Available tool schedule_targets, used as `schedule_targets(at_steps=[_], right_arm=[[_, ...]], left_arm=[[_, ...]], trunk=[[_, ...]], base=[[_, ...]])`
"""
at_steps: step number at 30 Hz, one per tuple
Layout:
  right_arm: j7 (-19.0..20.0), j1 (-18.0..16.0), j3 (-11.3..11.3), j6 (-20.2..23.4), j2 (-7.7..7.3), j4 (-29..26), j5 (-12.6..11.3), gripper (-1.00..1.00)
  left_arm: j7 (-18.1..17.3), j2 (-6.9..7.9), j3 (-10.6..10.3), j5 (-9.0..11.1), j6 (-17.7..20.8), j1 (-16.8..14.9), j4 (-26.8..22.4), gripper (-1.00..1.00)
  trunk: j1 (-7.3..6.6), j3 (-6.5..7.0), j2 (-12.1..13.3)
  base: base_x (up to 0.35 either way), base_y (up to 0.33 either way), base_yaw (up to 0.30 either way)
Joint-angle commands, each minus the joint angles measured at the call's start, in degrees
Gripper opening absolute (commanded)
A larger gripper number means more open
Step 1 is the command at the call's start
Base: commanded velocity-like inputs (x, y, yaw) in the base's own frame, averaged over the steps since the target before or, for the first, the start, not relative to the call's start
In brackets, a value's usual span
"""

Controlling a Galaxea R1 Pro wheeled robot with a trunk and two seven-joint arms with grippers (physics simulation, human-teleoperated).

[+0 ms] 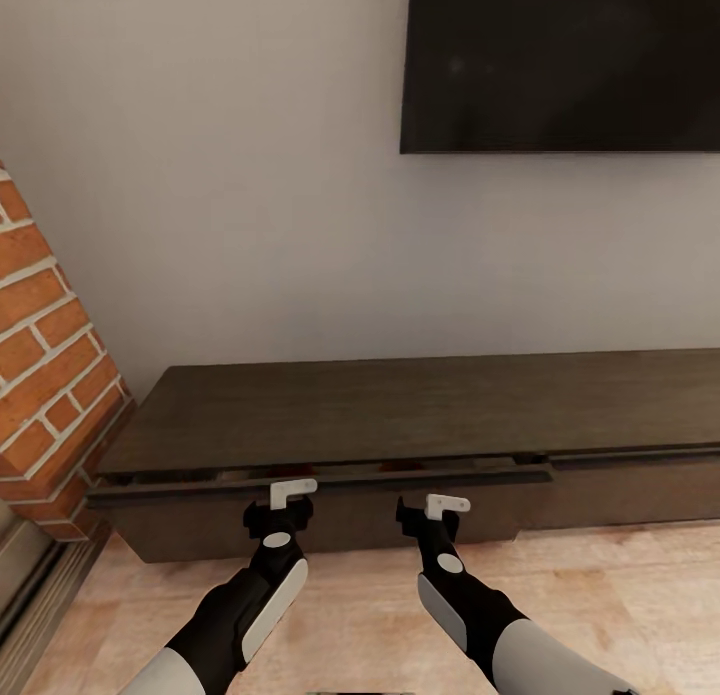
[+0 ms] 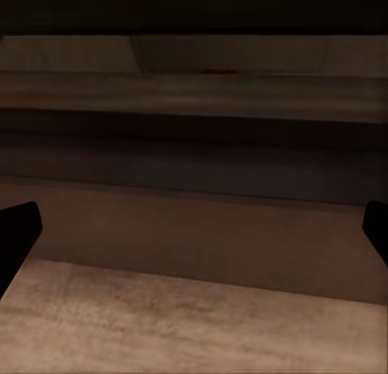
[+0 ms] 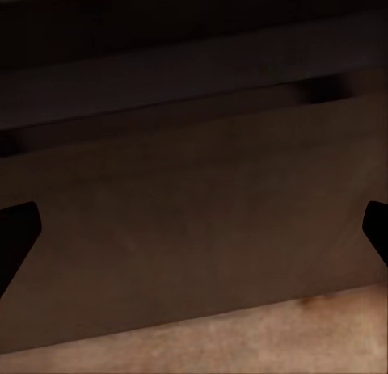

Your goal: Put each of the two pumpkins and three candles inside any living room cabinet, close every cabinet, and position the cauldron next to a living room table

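Both end effectors, left (image 1: 283,515) and right (image 1: 428,520), hung spread wide and empty just before the cabinet (image 1: 420,415), whose left drawer front (image 1: 320,482) stood slightly ajar, likely awaiting a closing push.

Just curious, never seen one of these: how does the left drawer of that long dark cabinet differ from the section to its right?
The left drawer sticks out slightly, with a gap at its top showing orange inside; the right section sits flush and shut. Both grippers, left and right, face the left drawer, none the right section. Both share dark, handleless fronts.
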Motion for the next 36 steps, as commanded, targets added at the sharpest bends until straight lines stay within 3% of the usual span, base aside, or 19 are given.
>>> schedule_targets(at_steps=[1, 24, 36], right_arm=[[-0.31, -0.05, 0.48, -0.35, -0.03, 0.03, -0.60, 1.00], [-0.31, -0.07, 0.48, -0.35, -0.11, 0.09, -0.60, 1.00], [-0.30, -0.07, 0.45, -0.29, -0.12, 0.10, -0.64, 1.00]], left_arm=[[0.39, 0.04, -0.14, 0.22, 0.25, -0.05, -0.08, 1.00], [0.39, 0.13, -0.20, 0.13, 0.25, -0.05, -0.08, 1.00], [0.39, 0.13, -0.15, 0.16, 0.25, -0.05, -0.05, 1.00]], trunk=[[-0.01, -0.05, -0.02], [-0.01, -0.05, -0.02], [-0.01, -0.05, -0.02]], base=[[0.040, 0.000, 0.000], [0.056, 0.000, 0.000], [-0.291, 0.000, 0.000]])
